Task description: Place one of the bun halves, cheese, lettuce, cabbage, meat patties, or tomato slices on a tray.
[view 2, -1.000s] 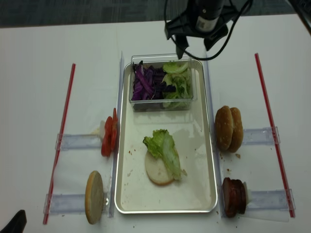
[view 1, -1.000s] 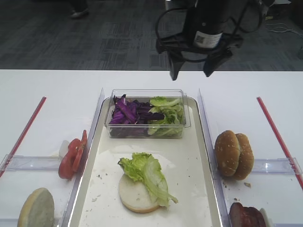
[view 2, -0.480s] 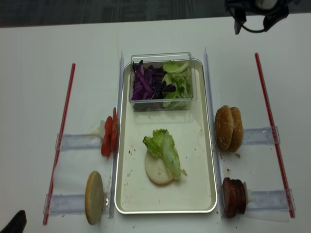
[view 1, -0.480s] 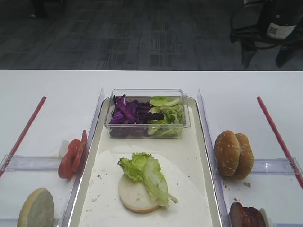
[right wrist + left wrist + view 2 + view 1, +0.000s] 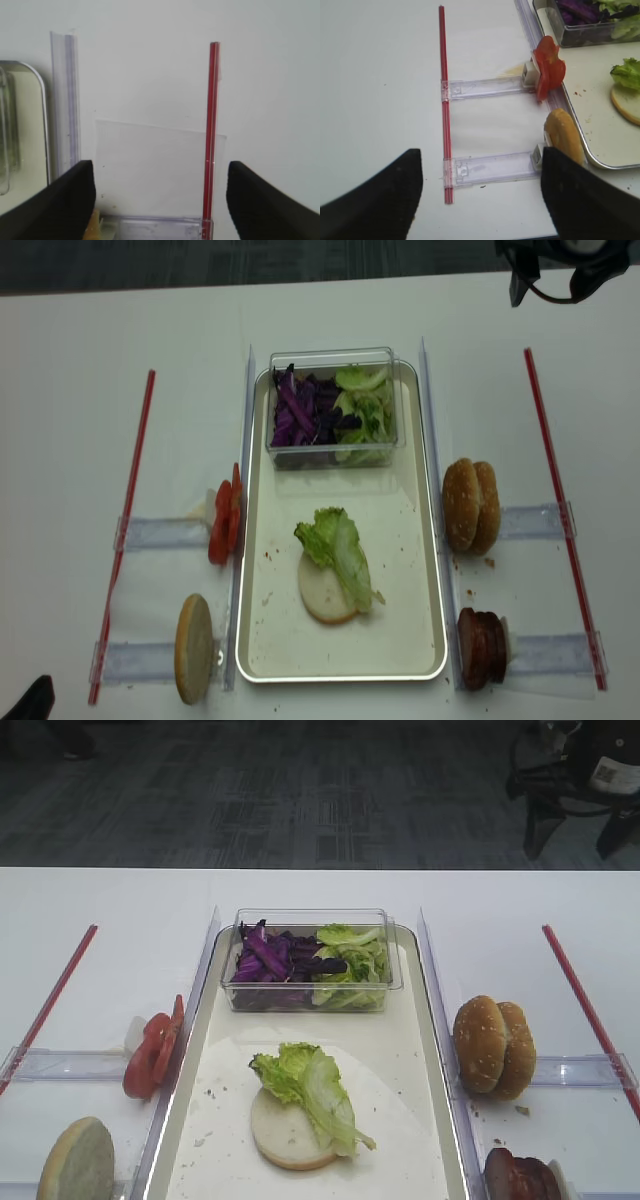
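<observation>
On the cream tray (image 5: 432, 1020) lies a pale bun half (image 5: 283, 1132) with a lettuce leaf (image 5: 312, 1088) draped over it. Purple cabbage (image 5: 265, 960) and more lettuce fill a clear tub at the tray's far end. Tomato slices (image 5: 150, 1050) and a bun half (image 5: 78, 1162) stand in holders left of the tray. Two sesame bun halves (image 5: 493, 1045) and meat patties (image 5: 520, 1178) stand to its right. My right gripper (image 5: 575, 835) hangs open and empty above the far right of the table. My left gripper (image 5: 480, 200) is open over the left holders, holding nothing.
Red strips (image 5: 132, 510) (image 5: 560, 500) run down both sides of the white table. Clear plastic rails (image 5: 205, 980) (image 5: 432, 980) flank the tray. The right wrist view looks down on a red strip (image 5: 212, 125) and a clear sheet (image 5: 155, 170).
My right gripper has left its place behind the tub and swung to the far right corner. Food and tray have not moved.
</observation>
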Robot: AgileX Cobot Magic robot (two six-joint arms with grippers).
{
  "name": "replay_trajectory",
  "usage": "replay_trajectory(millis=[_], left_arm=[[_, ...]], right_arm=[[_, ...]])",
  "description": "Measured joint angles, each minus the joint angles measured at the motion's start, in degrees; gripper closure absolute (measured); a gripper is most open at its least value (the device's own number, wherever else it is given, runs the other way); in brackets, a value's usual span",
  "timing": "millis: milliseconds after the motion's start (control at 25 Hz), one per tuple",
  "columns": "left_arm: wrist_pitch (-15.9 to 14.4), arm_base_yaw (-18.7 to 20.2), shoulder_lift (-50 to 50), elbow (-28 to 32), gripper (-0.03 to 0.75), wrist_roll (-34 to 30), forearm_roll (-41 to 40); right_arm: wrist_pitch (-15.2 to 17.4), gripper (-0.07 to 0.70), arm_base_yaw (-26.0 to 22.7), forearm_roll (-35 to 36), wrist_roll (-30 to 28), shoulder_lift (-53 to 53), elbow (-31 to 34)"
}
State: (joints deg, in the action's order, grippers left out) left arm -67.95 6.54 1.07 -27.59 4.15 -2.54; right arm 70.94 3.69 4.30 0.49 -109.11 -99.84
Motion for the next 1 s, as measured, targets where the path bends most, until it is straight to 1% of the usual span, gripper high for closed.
replay_trajectory(millis=[120, 400, 640, 1000], left_arm=[[0.0, 0.0, 0.0, 0.0, 0.242, 0.0, 0.0], [0.0, 0.0, 0.0, 0.0, 0.242, 0.0, 0.0], [0.0, 0.0, 0.0, 0.0, 0.242, 0.0, 0.0], [0.0, 0.0, 0.0, 0.0, 0.242, 0.0, 0.0]], right_arm=[[0.0, 0.076, 0.0, 1.28, -1.06, 3.73, 4.26], [0.0, 0.076, 0.0, 1.47, -3.51, 16.76, 19.03], [0.1, 0.076, 0.0, 1.88, -5.21, 30.94, 30.21], [0.39, 0.076, 0.0, 1.68, -5.65, 54.8, 43.51]])
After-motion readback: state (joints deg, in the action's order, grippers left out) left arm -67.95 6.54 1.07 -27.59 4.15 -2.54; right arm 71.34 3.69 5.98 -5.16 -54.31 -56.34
